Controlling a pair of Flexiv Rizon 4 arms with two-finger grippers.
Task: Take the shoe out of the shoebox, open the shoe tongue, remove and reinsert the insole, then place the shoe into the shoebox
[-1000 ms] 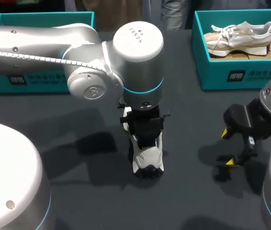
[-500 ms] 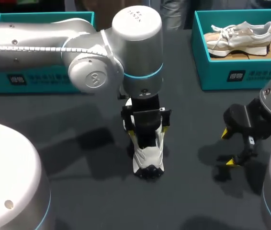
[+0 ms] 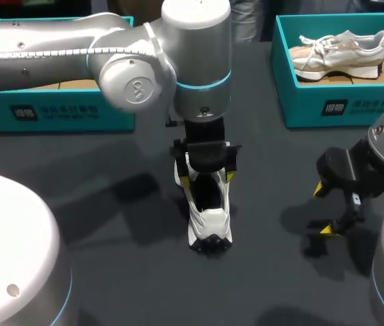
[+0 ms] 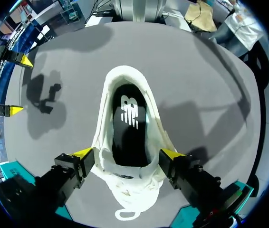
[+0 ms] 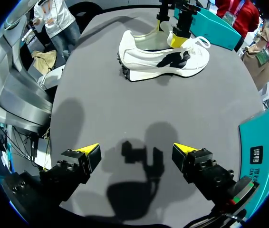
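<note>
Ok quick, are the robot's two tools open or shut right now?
Left tool: open, one finger either side of the white sneaker.
Right tool: open, holding nothing.

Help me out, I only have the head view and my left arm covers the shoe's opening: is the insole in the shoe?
Observer: Yes. The left wrist view looks into the shoe, and a dark insole with a white mark lies inside.
Operator: How is the left hand placed?
Observer: It is open, one yellow tip on each side of the shoe, at the opening's end nearer the hand.
Operator: Is the shoe standing properly?
Observer: The right wrist view shows it side-on, upright on its sole on the table, ahead of the open right hand.
</note>
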